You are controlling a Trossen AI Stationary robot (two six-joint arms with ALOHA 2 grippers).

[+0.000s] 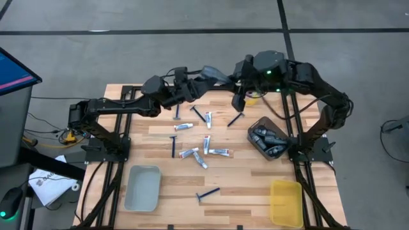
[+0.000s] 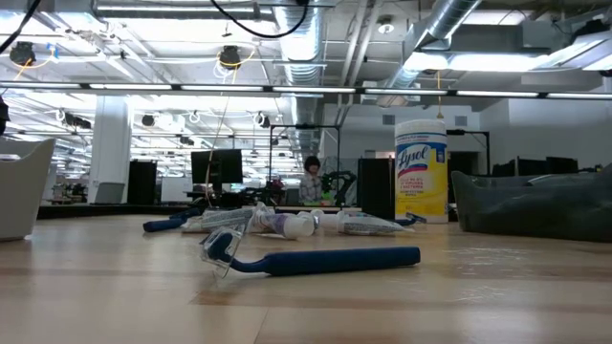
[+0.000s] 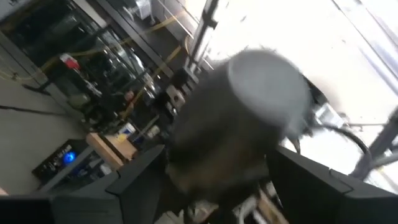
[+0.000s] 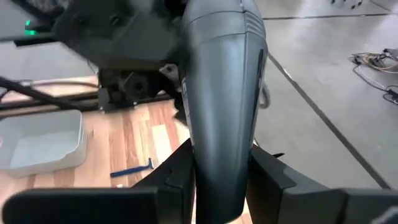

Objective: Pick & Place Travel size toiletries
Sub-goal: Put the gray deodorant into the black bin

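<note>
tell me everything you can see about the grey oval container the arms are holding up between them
The grey oval container looks like smooth matte plastic, long and tapered with a rounded end and a fine ribbed patch near one end. It is held in the air above the table's far edge, lying roughly level between the two arms. The right gripper clamps one end between its fingers; the left gripper stands open around the other end.

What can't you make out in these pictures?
Dark tray, high view: contents too small to sort.
White tubes, high view: print too small to read.
Grey container, right wrist view: held in the right hand, it hides much of the table; the left wrist view blurs it.
Low view: right hand and left hand are above its top edge.
</note>
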